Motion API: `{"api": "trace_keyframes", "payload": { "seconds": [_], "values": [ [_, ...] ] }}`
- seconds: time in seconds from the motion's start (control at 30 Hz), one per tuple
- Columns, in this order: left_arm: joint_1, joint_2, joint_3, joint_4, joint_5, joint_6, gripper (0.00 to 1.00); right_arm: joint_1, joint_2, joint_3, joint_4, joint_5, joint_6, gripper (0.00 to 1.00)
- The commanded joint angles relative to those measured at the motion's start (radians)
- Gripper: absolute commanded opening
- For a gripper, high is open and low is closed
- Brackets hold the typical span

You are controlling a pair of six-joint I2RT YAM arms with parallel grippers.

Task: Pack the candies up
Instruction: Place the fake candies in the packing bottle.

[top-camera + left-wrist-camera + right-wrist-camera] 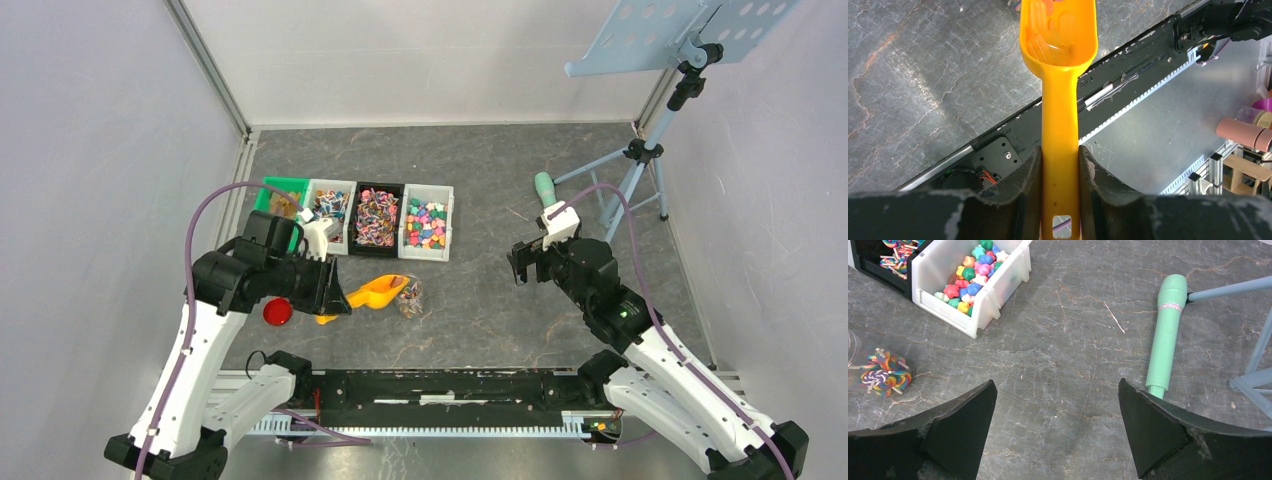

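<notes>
The candies lie in a row of bins at the back: star-shaped sweets in a white bin, swirl lollipops in a black bin. A few swirl lollipops sit in a clear jar on the table. My left gripper is shut on the handle of the orange scoop, whose bowl points toward the jar. In the top view the scoop hangs just left of the jar. My right gripper is open over bare table, to the right of the bins.
A red round lid lies by the left arm. A green bin and another white bin complete the row. A mint-green microphone and a tripod stand occupy the right side.
</notes>
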Motion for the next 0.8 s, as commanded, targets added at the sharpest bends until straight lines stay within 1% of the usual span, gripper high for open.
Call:
{"api": "trace_keyframes", "payload": {
  "seconds": [0.0, 0.77],
  "values": [
    [-0.01, 0.005, 0.043, -0.004, 0.006, -0.001, 0.02, -0.004, -0.013, -0.003, 0.052, 0.004, -0.002, 0.98],
    [-0.064, 0.091, 0.137, -0.074, -0.05, -0.014, 0.02, -0.003, -0.059, -0.069, 0.067, -0.023, 0.044, 0.98]
  ]
}}
